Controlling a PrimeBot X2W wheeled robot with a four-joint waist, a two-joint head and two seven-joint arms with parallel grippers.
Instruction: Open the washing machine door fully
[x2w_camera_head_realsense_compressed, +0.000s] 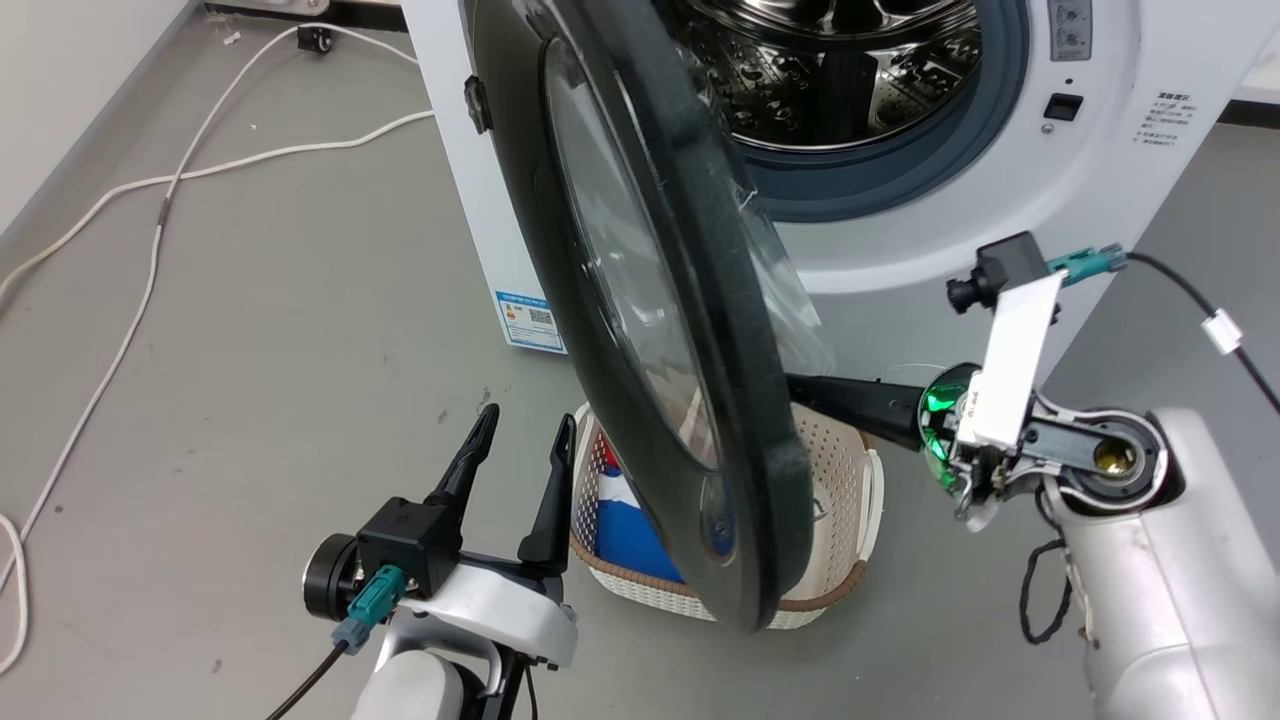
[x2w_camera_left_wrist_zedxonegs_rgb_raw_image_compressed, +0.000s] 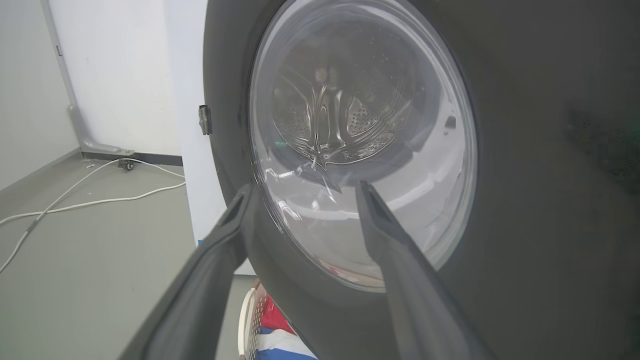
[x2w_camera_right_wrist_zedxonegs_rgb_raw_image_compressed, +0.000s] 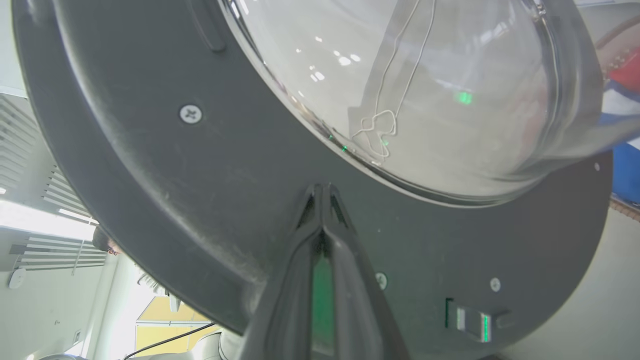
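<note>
Washing machine door (x2w_camera_head_realsense_compressed: 650, 330) stands between my two end effectors, roughly half open, edge-on to me, its flat face running straight out from the washing machine (x2w_camera_head_realsense_compressed: 1000, 200). My right end effector (x2w_camera_right_wrist_zedxonegs_rgb_raw_image_compressed: 322, 192) is clenched on nothing, tips against the inner side just below the glass bowl (x2w_camera_right_wrist_zedxonegs_rgb_raw_image_compressed: 400, 75), I'd guess to shove it wider. Left end effector (x2w_camera_head_realsense_compressed: 529, 417) hangs released beside the outer face, laundry basket (x2w_camera_head_realsense_compressed: 850, 470) just past it.

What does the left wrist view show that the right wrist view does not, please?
Left wrist view: the outer face of the washing machine door, the steel drum seen through the glass window, white cables on the floor, and the open left gripper. Right wrist view: the door's inner face with screws and a latch, and the shut right gripper pointing at it. Both: the door's glass window and the red-and-blue cloth.
</note>
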